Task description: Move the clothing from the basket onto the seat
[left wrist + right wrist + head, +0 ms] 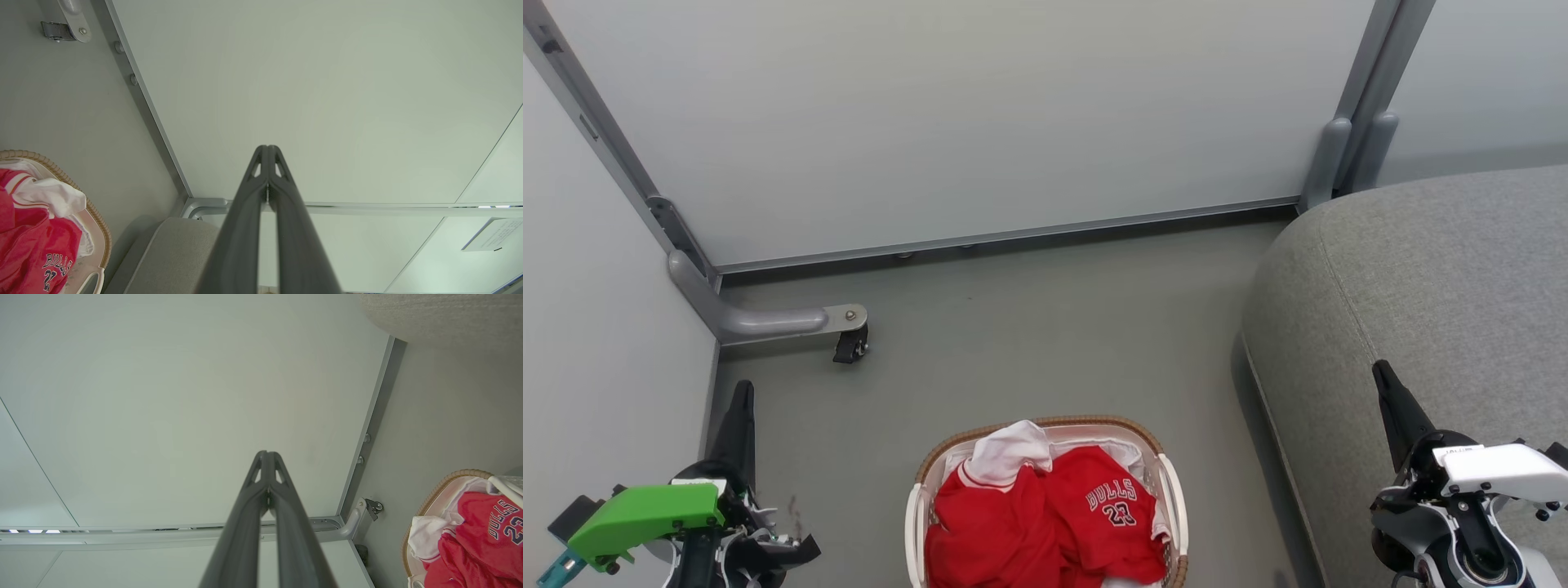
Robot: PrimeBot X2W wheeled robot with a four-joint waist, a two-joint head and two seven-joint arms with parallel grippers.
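The small oval white plastic laundry basket with a brown woven rim (1086,421) is seen at six o'clock in the head view, standing on the grey floor (1029,343). All of the clothing is contained in it. A red jersey lettered "BULLS 23" (1107,510) is heaped toward its three o'clock side and a red garment with a white sleeve and striped trim (984,523) toward its nine o'clock side, the two overlapping in the middle. Nothing has yet been laid on the large grey fabric-upholstered seat cushion (1429,278), which is found between two and four o'clock, parted from the basket by a strip of floor.

The left gripper (742,392) is placed at eight o'clock, beside a pale partition panel (605,286), and the right gripper (1380,371) at four o'clock, seen against the seat. In each wrist view the two long dark fingers are pressed together at the tips with nothing clamped between them, and no cloth is touched.

Several faults may be expected. Because the garments overlap, one may be dragged up with the other and dropped on the floor short of the seat. If too deep a pinch is taken, the white liner (1123,451) may be caught too, and the light basket lifted or tipped. A trailing sleeve could be snagged on the white handle (1176,490). Unless the fingers are parted before descent, the cloth will merely be pushed down.
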